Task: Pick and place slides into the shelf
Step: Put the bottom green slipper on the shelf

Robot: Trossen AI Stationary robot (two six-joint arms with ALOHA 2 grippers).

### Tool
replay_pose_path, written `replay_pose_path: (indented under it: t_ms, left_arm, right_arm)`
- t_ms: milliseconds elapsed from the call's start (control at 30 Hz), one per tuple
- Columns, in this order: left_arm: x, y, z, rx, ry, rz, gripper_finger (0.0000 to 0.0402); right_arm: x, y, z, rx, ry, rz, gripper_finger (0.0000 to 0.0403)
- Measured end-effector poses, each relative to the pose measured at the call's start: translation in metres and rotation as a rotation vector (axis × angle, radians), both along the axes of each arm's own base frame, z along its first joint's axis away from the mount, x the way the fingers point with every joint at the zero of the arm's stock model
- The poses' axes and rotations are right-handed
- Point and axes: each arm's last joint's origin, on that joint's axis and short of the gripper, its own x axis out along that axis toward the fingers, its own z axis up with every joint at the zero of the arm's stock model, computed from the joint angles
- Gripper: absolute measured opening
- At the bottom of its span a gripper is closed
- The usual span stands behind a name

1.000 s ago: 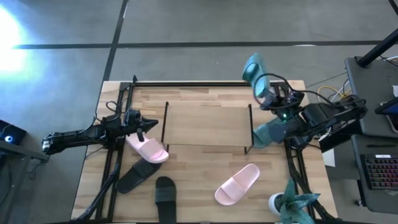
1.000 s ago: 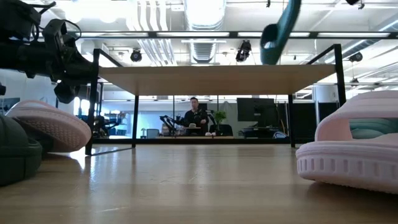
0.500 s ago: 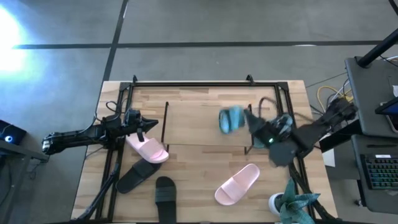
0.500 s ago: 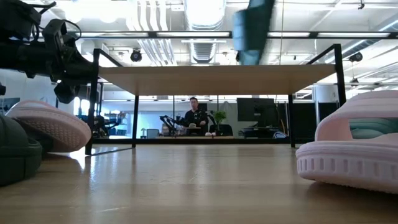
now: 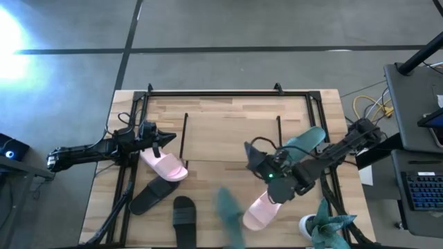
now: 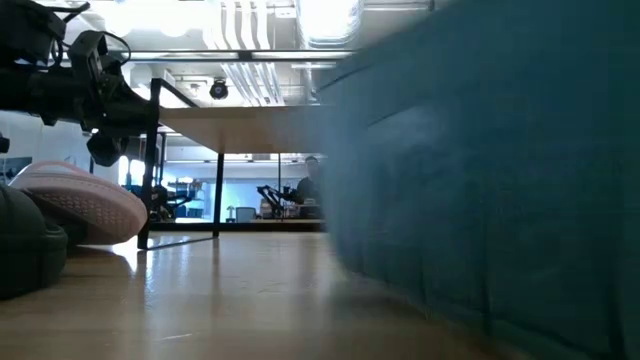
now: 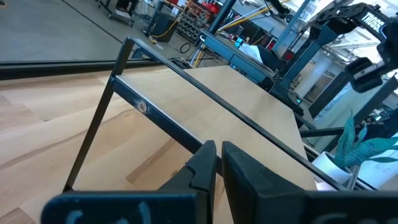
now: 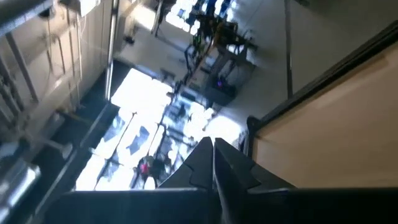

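Observation:
A teal slide shows as a blur near the table's near edge, apart from both grippers. In the low view the same slide fills the right side, close to the camera; whether it lies on the table I cannot tell. My right gripper reaches level over the near right corner of the shelf. Its fingers are shut with nothing between them. My left gripper waits shut at the shelf's left end, above a pink slide. Its closed fingers show in the left wrist view.
A second teal slide lies under my right arm, right of the shelf. Another pink slide and two black slides lie near the front edge. A black tube frame rings the table. A plant stands at the near right corner.
My right gripper has swung from the far right corner toward the table's left and near side, over the shelf, sinking a little and rolling. The teal slide it carried has come out of its fingers and flown to the near edge of the table.

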Motion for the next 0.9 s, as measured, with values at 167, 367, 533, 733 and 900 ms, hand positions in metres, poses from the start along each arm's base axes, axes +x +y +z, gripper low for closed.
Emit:
replay_pose_path:
  t_ms: [167, 367, 533, 733, 900]
  left_arm:
    - [0.0, 0.0, 0.0, 0.0, 0.001, 0.0, 0.0012]
    - [0.0, 0.0, 0.0, 0.0, 0.001, 0.0, 0.0012]
    - [0.0, 0.0, 0.0, 0.0, 0.0, 0.0, 0.0012]
    - [0.0, 0.0, 0.0, 0.0, 0.001, 0.0, 0.0012]
    - [0.0, 0.0, 0.0, 0.0, 0.001, 0.0, 0.0012]
  right_arm:
    - [0.008, 0.005, -0.01, 0.0, 0.066, 0.114, 0.0008]
    - [0.01, 0.011, -0.022, 0.063, 0.215, 0.419, 0.0008]
    - [0.006, 0.022, -0.047, 0.174, 0.488, 0.775, 0.0012]
    - [0.006, 0.036, -0.068, 0.149, 0.706, 1.029, 0.0064]
    - [0.015, 0.043, -0.074, -0.101, 0.846, 1.19, 0.0132]
